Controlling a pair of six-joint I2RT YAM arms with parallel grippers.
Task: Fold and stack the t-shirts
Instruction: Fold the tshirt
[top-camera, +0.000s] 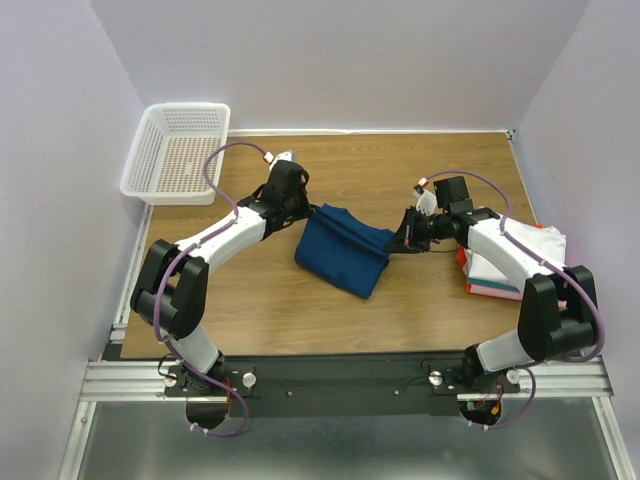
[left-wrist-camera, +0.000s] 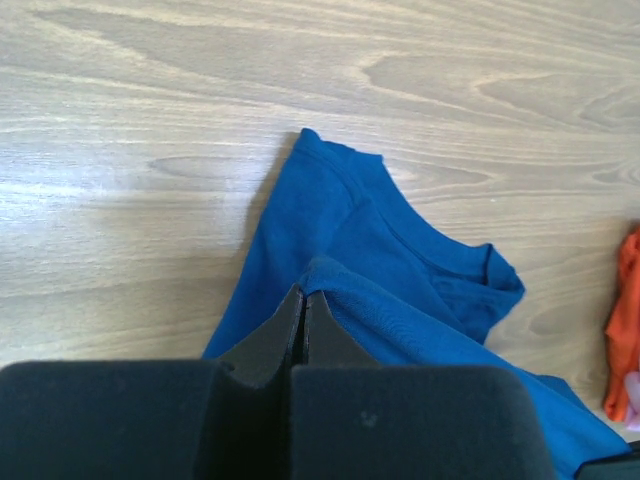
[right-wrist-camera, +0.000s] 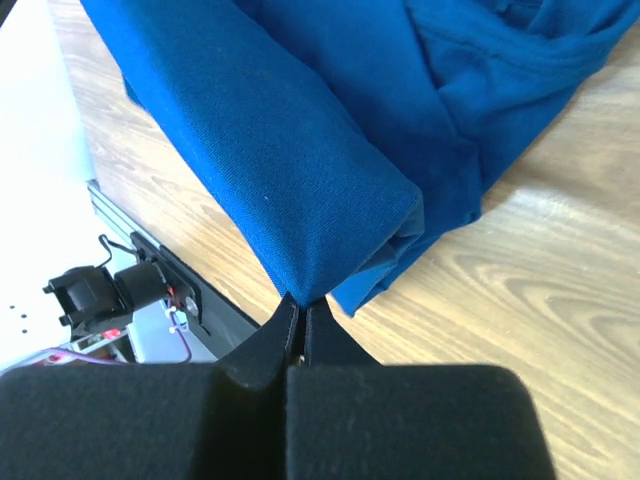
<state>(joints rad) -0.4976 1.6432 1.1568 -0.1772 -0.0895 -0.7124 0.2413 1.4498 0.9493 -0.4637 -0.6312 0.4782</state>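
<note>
A dark blue t-shirt (top-camera: 345, 250) hangs doubled over between my two grippers above the middle of the table; its print does not show. My left gripper (top-camera: 308, 210) is shut on the shirt's left top corner (left-wrist-camera: 318, 272). On the right, my right gripper (top-camera: 397, 240) is shut on the other corner (right-wrist-camera: 305, 285), and the cloth (right-wrist-camera: 300, 170) sags away from it. The shirt's collar (left-wrist-camera: 455, 265) lies on the wood below. A stack of folded t-shirts (top-camera: 525, 262), white on top with pink and orange-red edges, sits at the right edge, partly behind my right arm.
A white mesh basket (top-camera: 178, 152) stands at the back left corner, overhanging the table's (top-camera: 300, 320) edge. Walls close in on three sides. An orange-red cloth edge (left-wrist-camera: 625, 330) shows at the far right of the left wrist view.
</note>
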